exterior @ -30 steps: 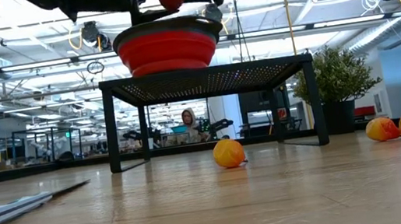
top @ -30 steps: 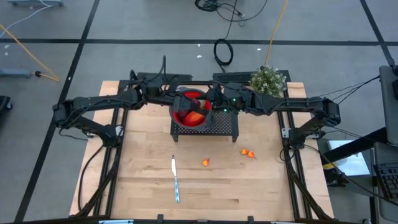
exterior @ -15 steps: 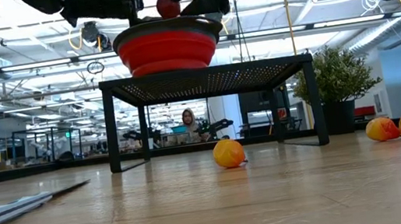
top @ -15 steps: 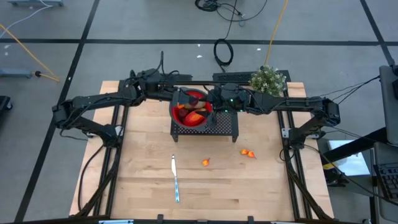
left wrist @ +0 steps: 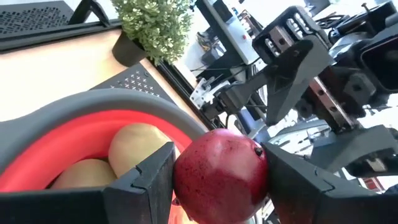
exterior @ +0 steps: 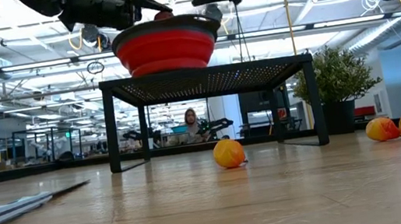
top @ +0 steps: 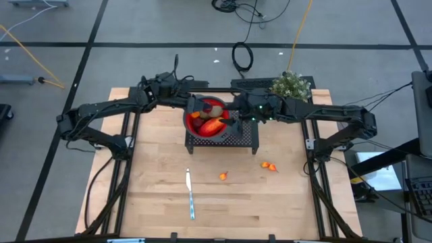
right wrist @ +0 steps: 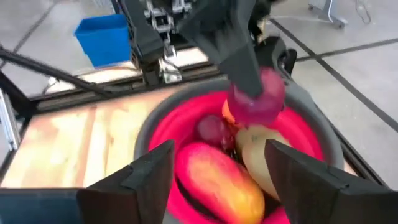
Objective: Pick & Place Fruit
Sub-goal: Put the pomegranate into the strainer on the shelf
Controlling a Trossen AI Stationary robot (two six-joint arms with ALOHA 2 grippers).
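While gripping a dark red fruit [left wrist: 221,174], left hand [left wrist: 217,180] hovers over bowl [left wrist: 74,124].

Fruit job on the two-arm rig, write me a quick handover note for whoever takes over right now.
Left claw: shut on the dark red fruit, held just over the red bowl on the black perforated stand.
Right claw: open, empty, hovering at the bowl's right side.
Done: the bowl holds a large red-orange fruit, a pale brown-green fruit and a small dark one.
Left: release the held fruit into the bowl, then fetch the single orange fruit and the orange pair lying on the table.
The knife lies near the front; leave it.
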